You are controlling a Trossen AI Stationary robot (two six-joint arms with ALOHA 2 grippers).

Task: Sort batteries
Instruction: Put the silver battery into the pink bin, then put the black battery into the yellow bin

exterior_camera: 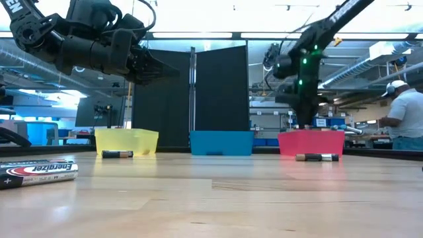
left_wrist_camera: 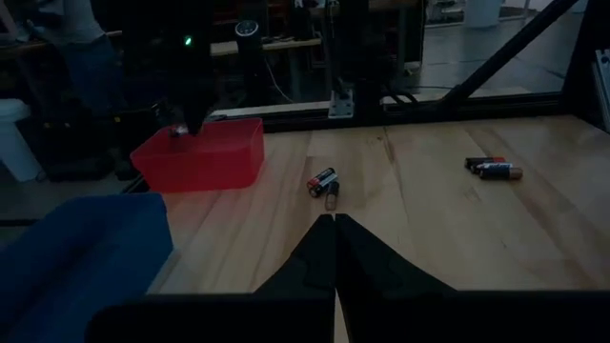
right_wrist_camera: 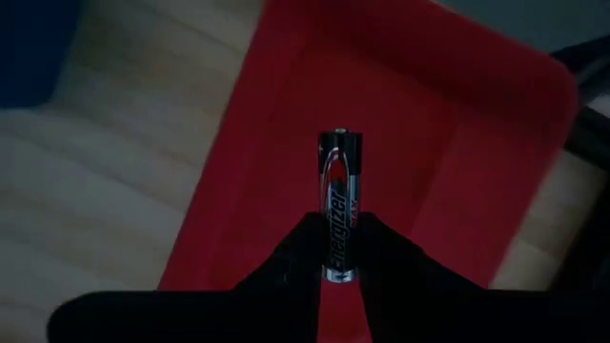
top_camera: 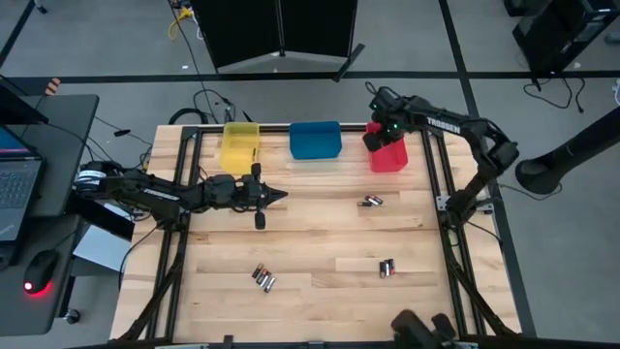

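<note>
A single battery (right_wrist_camera: 340, 205) lies roughly level, pinched between the fingers of the right hand (top_camera: 380, 131), which hangs over the red bin (top_camera: 389, 155) at the desk's (top_camera: 320, 233) far right. The right arm reaches in from the right edge, elbow bent. Other batteries lie loose on the desk: three near the red bin, a pair (top_camera: 387, 268) nearer the front, a cluster (top_camera: 263, 279) front left. The left hand (top_camera: 281, 195) hovers mid-desk, fingers pressed together, holding nothing, its arm stretched level beside the yellow bin (top_camera: 240, 145).

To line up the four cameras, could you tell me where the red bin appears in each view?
High: red bin, table's far right.
Low: right of centre.
Left wrist: upper left.
Right wrist: fills the frame, behind the right gripper's battery.
Shared landmark: blue bin.
</note>
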